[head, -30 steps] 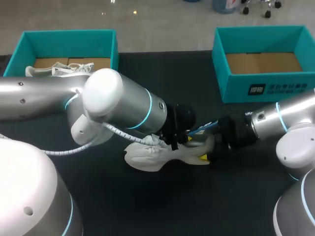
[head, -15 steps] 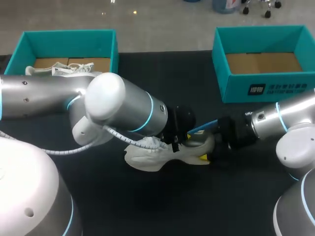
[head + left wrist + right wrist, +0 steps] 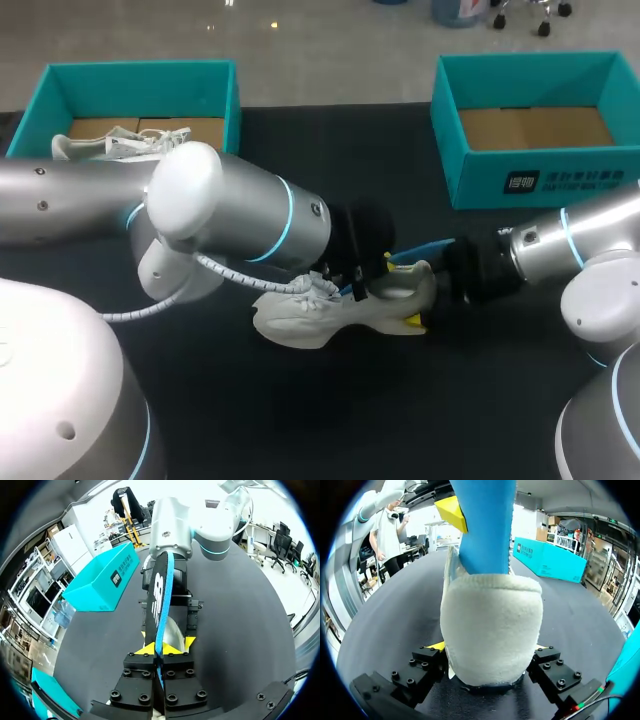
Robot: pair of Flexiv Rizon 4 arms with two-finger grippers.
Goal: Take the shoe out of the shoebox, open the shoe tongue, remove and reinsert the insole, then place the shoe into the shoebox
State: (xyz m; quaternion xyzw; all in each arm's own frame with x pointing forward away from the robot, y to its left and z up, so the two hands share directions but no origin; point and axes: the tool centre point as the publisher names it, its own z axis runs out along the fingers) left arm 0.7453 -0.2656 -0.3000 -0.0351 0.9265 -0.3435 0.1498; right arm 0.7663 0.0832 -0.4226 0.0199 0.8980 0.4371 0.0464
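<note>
The white shoe (image 3: 330, 312) is lying on the black counter (image 3: 400, 200), its heel sitting between the fingers of the right pincer (image 3: 489, 647), which is clenching it from both sides. The right arm (image 3: 570, 245) is reaching in low and level. The blue insole (image 3: 159, 600) is projecting from the shoe, pinched in the clenched left pincer (image 3: 166, 647). The left arm (image 3: 230, 215) is angling across above the shoe.

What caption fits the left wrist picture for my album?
Left gripper pinching a thin black, blue-edged insole edge-on over the white shoe held by the right arm.
</note>
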